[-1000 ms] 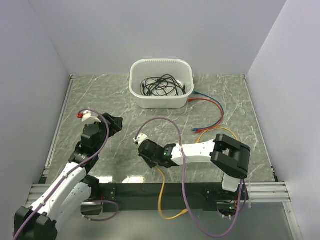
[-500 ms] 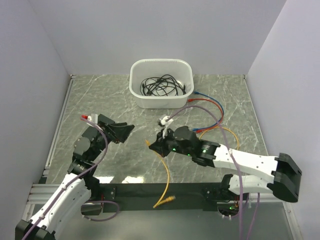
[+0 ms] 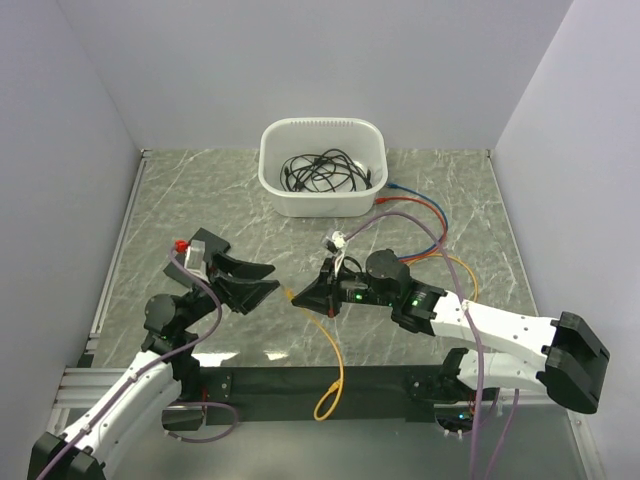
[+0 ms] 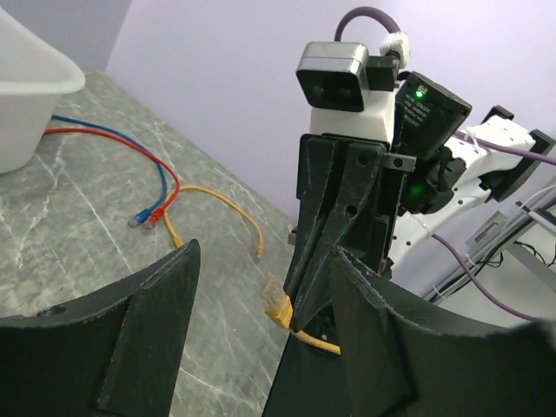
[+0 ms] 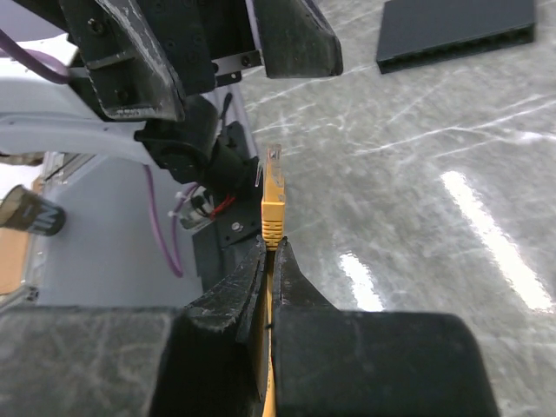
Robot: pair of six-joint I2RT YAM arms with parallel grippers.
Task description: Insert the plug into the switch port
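My right gripper (image 3: 303, 297) is shut on the yellow cable just behind its yellow plug (image 3: 291, 294), held above the table. In the right wrist view the plug (image 5: 274, 198) sticks straight out past the closed fingertips (image 5: 261, 252). My left gripper (image 3: 273, 278) is open and empty, facing the plug from the left; the left wrist view shows the plug (image 4: 278, 304) between its spread fingers (image 4: 161, 321). The switch, a flat black box (image 5: 456, 30) with a row of ports along its near edge, lies on the table beyond, seen best in the right wrist view.
A white tub (image 3: 323, 200) of black cables stands at the back centre. Blue and red cables (image 3: 425, 215) and a second yellow cable (image 3: 440, 262) lie to the right. The yellow cable (image 3: 335, 375) trails over the front rail.
My left gripper has swung right and lifted, its open jaws now facing the plug. My right gripper has risen with the plug.
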